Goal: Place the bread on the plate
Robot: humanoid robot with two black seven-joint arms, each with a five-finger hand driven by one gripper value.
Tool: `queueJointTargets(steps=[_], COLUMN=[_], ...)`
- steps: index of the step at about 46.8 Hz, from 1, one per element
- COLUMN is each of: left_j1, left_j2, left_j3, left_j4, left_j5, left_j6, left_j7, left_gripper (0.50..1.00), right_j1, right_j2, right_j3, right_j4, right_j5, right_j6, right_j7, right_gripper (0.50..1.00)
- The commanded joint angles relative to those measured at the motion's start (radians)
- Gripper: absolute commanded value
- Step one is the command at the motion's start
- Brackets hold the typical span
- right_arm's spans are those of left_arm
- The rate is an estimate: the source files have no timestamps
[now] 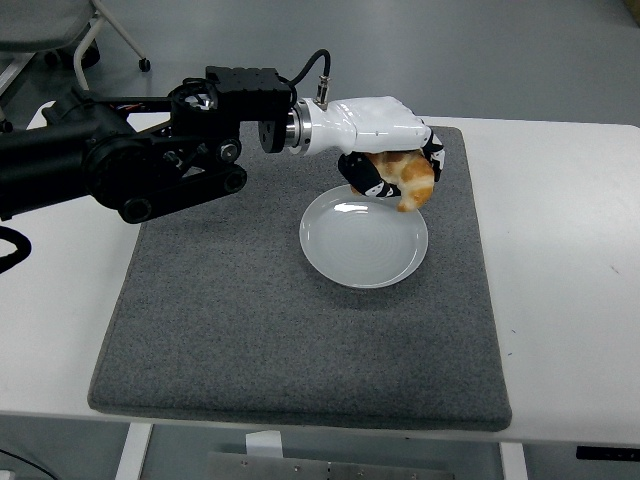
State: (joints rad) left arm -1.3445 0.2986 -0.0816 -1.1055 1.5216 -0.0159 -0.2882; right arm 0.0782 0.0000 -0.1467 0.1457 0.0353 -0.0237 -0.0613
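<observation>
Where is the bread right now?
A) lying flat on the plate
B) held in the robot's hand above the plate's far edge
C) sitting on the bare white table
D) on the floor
B: the left hand grips the golden-brown bread over the far rim of the round pale plate.

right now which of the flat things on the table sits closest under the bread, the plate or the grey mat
The plate: the bread, gripped in the left hand, hangs over its far rim, while the grey mat lies beneath the plate.
</observation>
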Motion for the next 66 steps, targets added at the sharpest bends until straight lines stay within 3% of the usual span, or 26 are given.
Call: queueJointTargets(steps=[1, 18, 44, 51, 66], left_j1=[0.019, 0.107, 0.162, 0.174, 0.185], left_j2=[-0.022, -0.058, -0.056, -0.058, -0.058], left_j3=[0.000, 0.002, 0.037, 0.042, 0.046], left_j4=[0.019, 0.090, 0.107, 0.128, 0.136], left_j5=[0.020, 0.158, 0.169, 0.195, 0.203], left_j6=[0.007, 0.028, 0.031, 0.062, 0.067], left_j7=[0.000, 0.001, 0.001, 0.001, 0.003], left_gripper=[0.500, 0.500, 0.500, 0.500, 0.500], right_j1=[0.002, 0.000, 0.002, 0.000, 0.000], right_j2=[0.000, 0.000, 0.000, 0.000, 0.000], right_j3=[-0.001, -0.001, -0.001, -0.001, -0.001], right_j4=[0.000, 0.000, 0.000, 0.000, 0.000], right_j5=[0.000, 0.000, 0.000, 0.000, 0.000], right_j6=[-0.001, -0.001, -0.001, 0.001, 0.001], right_j7=[0.000, 0.000, 0.000, 0.000, 0.000], right_gripper=[0.930, 0.930, 0.930, 0.930, 0.930])
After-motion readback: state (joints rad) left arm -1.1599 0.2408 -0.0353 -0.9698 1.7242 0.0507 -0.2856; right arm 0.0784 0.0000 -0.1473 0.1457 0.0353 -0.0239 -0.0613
